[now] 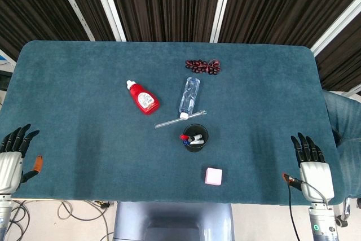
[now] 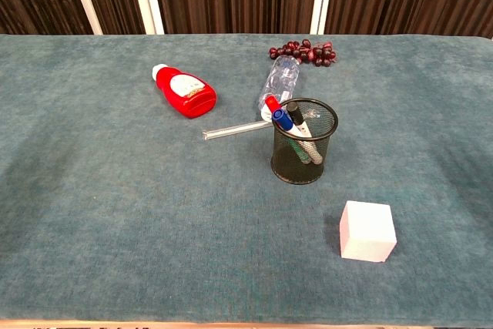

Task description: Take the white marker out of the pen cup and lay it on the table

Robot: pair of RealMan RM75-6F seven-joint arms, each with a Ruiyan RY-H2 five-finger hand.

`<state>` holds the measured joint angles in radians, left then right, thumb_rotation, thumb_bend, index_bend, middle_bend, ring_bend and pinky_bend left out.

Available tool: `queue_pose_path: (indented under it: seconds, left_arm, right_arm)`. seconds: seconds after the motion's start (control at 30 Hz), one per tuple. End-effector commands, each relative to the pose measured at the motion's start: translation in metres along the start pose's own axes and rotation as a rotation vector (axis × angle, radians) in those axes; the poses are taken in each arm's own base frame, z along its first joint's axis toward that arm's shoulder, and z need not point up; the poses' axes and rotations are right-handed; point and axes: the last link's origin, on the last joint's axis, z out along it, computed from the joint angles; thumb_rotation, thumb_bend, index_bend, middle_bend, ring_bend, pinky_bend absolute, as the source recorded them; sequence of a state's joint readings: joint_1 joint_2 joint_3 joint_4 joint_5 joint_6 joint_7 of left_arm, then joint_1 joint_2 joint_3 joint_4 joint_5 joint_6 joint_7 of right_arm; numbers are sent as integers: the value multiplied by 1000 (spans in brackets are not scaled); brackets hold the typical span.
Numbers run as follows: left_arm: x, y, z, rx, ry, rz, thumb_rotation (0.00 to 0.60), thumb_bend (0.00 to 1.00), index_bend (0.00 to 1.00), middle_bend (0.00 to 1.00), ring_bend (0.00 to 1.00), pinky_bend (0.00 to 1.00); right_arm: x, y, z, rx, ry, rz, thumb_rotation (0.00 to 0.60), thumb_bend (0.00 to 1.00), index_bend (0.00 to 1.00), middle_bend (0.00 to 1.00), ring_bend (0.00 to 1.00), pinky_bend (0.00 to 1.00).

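A black mesh pen cup (image 1: 196, 137) (image 2: 303, 141) stands upright near the middle of the table. Several markers lean in it, with white barrels (image 2: 306, 125) and red, blue and black caps. My left hand (image 1: 12, 159) hovers at the table's near left edge, fingers spread, holding nothing. My right hand (image 1: 311, 164) hovers at the near right edge, also with fingers apart and nothing in it. Both are far from the cup. Neither hand shows in the chest view.
A red bottle (image 1: 143, 97) lies left of the cup, a clear plastic bottle (image 1: 190, 96) and a clear rod (image 1: 179, 119) just behind it. Dark red grapes (image 1: 203, 66) sit further back. A pink-white cube (image 1: 214, 176) lies in front of the cup.
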<state>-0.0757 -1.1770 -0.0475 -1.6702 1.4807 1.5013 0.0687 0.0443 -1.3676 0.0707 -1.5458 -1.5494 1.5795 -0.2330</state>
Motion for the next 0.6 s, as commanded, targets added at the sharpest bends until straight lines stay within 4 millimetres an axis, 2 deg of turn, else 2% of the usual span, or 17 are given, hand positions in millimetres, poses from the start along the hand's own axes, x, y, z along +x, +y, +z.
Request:
queue_pose_path:
  seconds: [0.03,0.6]
  left_arm:
    - [0,0,0,0,0,2,600,438,159,33,30,89]
    - [0,0,0,3,-1,0,600,438,159,32,30,89]
  right_arm:
    - [0,0,0,-1,0,0,600,193,0,0,0,168]
    - [-1,0,0,-1,-25,40,600,192,0,0,0,168]
